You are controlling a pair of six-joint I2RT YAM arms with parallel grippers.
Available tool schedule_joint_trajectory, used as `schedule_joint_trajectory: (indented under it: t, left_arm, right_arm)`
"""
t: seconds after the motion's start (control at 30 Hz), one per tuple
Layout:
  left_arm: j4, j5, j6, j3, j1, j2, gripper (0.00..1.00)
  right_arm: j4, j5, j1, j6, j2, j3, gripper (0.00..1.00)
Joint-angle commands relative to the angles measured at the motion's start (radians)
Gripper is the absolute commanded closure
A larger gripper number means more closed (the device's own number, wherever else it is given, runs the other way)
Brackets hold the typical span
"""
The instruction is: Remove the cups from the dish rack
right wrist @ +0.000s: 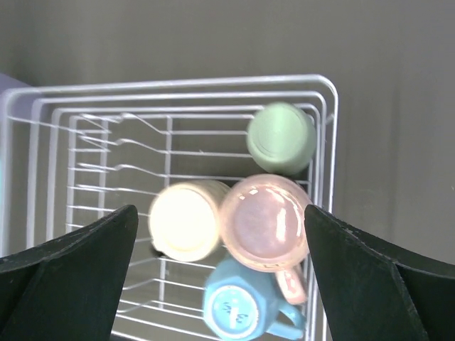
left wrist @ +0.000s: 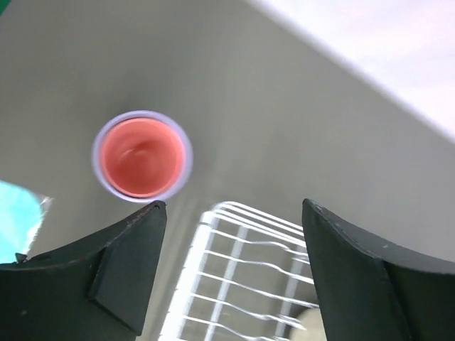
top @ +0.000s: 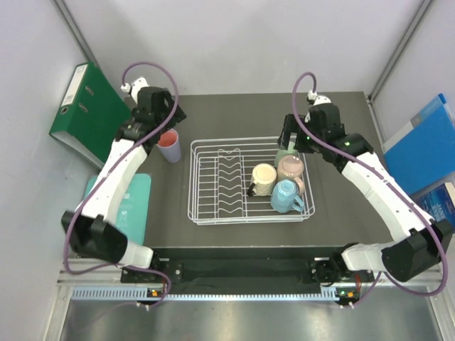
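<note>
Right at the near edge, a slotted metal rail (top: 234,293) runs below both arm bases, and beyond it lies the dark counter (top: 234,117), boxed in by pale walls. Left arm (top: 121,170) reaches to the far left, and its left jaws are spread apart with nothing between them. The lavender cup (top: 169,146), reddish inside, stands upright on the counter just off the dish rack (top: 213,181). Over on the right, the right jaws hang wide open above the rack's right end. Four cups huddle there: mint green cup (top: 286,155) farthest back, pink cup (top: 290,168) and cream-yellow cup (top: 264,176) side by side, light blue cup (top: 286,195) nearest. A green binder (top: 89,114) leans at the left wall, a teal mat (top: 131,206) lies on the counter's left side, and blue folders (top: 426,145) sit at the right.
</note>
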Motion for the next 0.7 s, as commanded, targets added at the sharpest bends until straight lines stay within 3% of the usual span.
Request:
schedule_joint_trajectory:
  t: [0.0,0.13,0.3,0.43,0.67]
  left_arm:
    - [0.148,-0.017,-0.012,-0.037,-0.107,-0.098,0.18]
    - [0.048,-0.051,0.011,-0.009,-0.254,-0.087,0.18]
    - [0.050,-0.092,-0.040,-0.135,-0.381,-0.159,0.18]
    - [0.045,-0.091,-0.067,-0.227,-0.408,-0.217,0.19]
    - [0.014,-0.114,-0.041,-0.240,-0.413,-0.267,0.19]
  right_arm:
    - [-0.021,0.075,0.015,-0.062,0.056,-0.011,0.00]
    - [-0.018,0.123,0.022,-0.088,0.121,0.035,0.00]
    - [-0.018,0.152,0.029,-0.101,0.219,0.090,0.00]
    - [0.013,0.157,0.029,-0.096,0.259,0.081,0.00]
    - [0.063,0.167,0.029,-0.085,0.345,0.080,0.00]
